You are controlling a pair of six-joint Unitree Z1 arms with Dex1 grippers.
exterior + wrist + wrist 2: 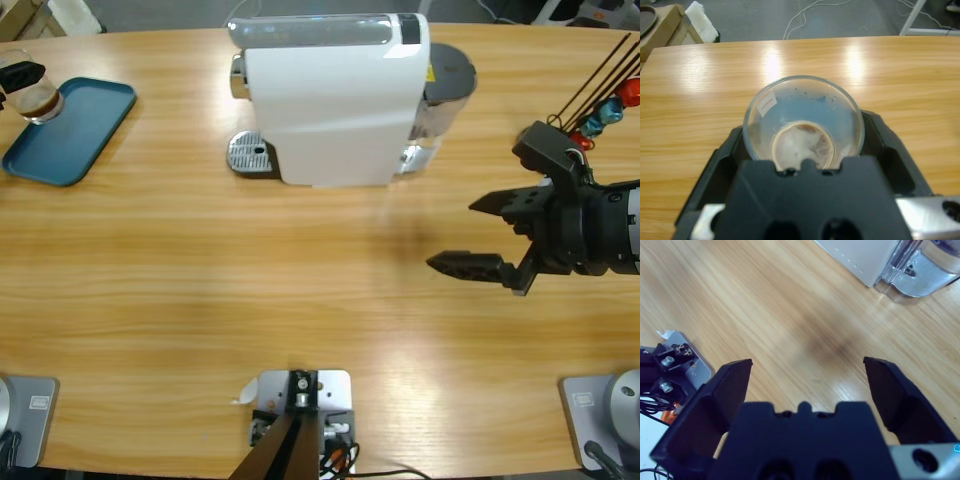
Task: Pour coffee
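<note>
Wooden table point(200, 280) from above: a white coffee machine point(335, 95) stands far centre, a blue tray point(70, 130) far left. Left wrist view: the left gripper point(802, 145) pinches a clear glass point(803, 117) holding coffee point(802, 145). Right wrist view: the right gripper point(807, 372) hangs spread over bare wood.

Bare table point(300, 290) before coffee machine point(335, 100)

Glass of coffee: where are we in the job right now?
Looks done: the glass holds a thin layer of coffee and is away from the coffee machine. In hand: the left gripper grips it at the blue tray. Left: releasing it there. The right gripper is open and idle.
</note>
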